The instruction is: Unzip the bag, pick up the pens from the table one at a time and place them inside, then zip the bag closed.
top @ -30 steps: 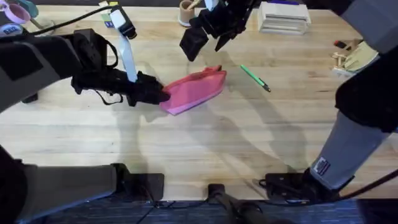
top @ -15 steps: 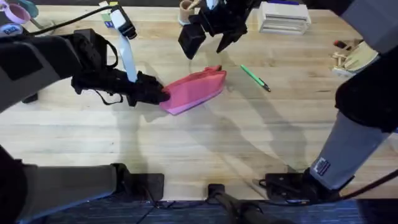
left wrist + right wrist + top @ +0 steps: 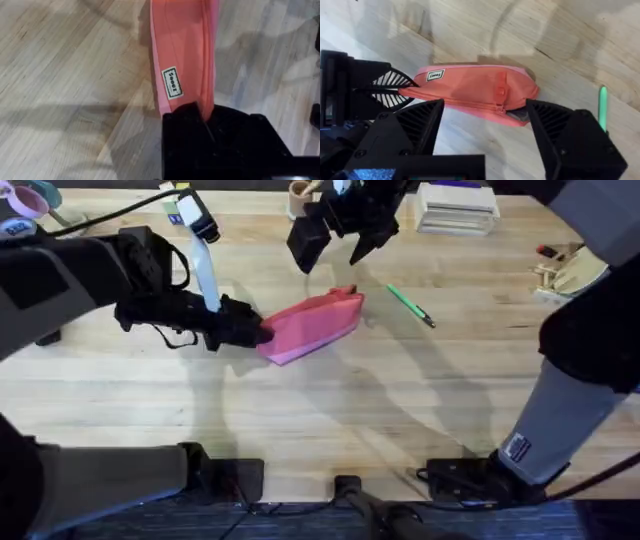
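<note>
Across the wide plank table (image 3: pixel 330 410), the left arm stretches in low from its side, reaching toward the middle, and the left gripper (image 3: pixel 258 332) is clamped on the near end of the bag (image 3: pixel 315 325), which lies slanted at the table's centre. Up beyond the bag, the right arm reaches across the middle and hangs above the tabletop, the right gripper (image 3: pixel 335 248) with its fingers spread wide apart, holding nothing, poised over the bag's far end. Just to the right of the bag, apart from it, lies the thin green pen (image 3: pixel 410 306) on bare wood.
</note>
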